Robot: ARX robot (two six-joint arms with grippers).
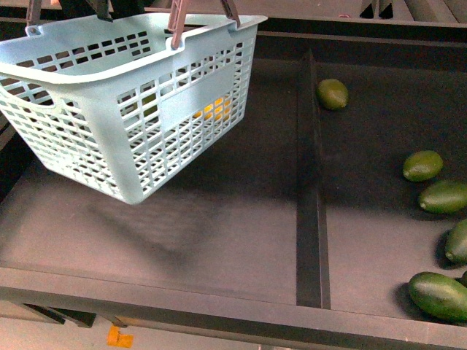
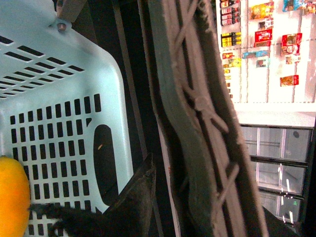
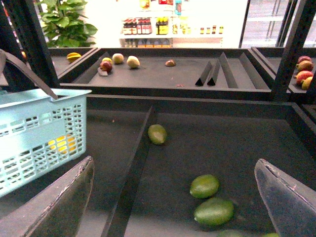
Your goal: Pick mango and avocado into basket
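The basket [image 1: 124, 109] hangs tilted at far left, the mango [image 2: 12, 197] inside; the avocado [image 1: 333, 93] lies inside too. Right end effector [image 3: 173, 197] gapes empty; left end effector's state unclear

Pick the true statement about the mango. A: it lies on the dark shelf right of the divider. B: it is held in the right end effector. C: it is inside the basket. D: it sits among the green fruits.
C: the mango lies inside the basket, its yellow-orange showing through the slotted side in the front view, while the right end effector is open and empty.
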